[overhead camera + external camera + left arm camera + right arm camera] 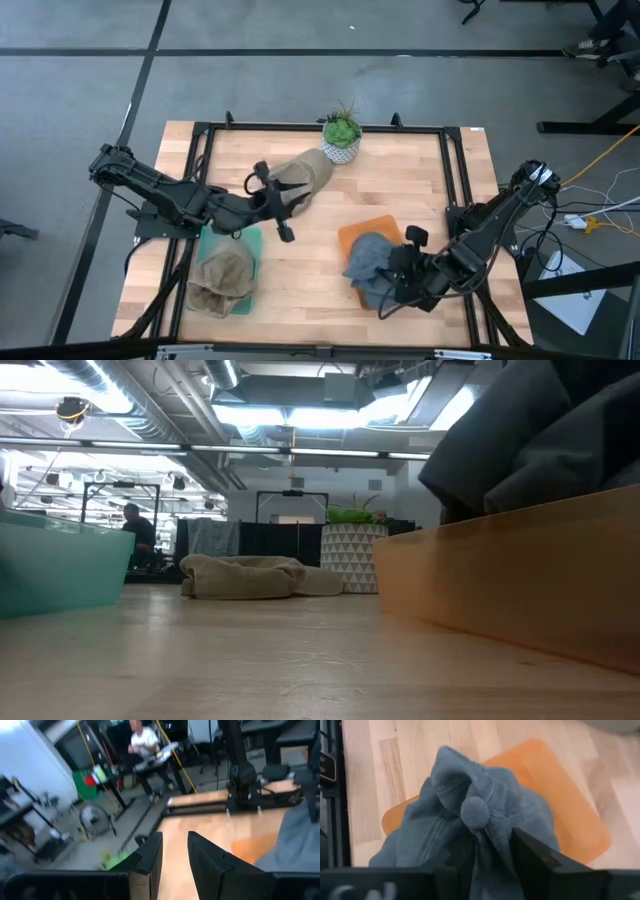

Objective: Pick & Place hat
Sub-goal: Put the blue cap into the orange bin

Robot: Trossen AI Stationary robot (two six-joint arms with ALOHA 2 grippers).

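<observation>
- From above, the left hand (272, 200) hangs open beside the tan hat (303, 174) on the wooden surface (400, 190); another tan hat (222, 280) fills the teal tray (250, 240).
- At table height, that hat (255, 576) lies flat by the potted plant (350, 550).
- At the right wrist, the right hand (485, 855) grips the blue-grey hat (470, 820) over the orange tray (570, 805); I would lower it centred before letting go.

pale wooden counter (420, 190): smooth planks, faint sheen
blue-grey cloth hat (470, 827): soft matt fabric, creased
flat orange plastic tray (570, 815): smooth, slightly glossy
tan cloth hat by the plant (305, 172): matt, rumpled
teal plastic tray (245, 245): smooth, translucent
white patterned plant pot (341, 150): matt
</observation>
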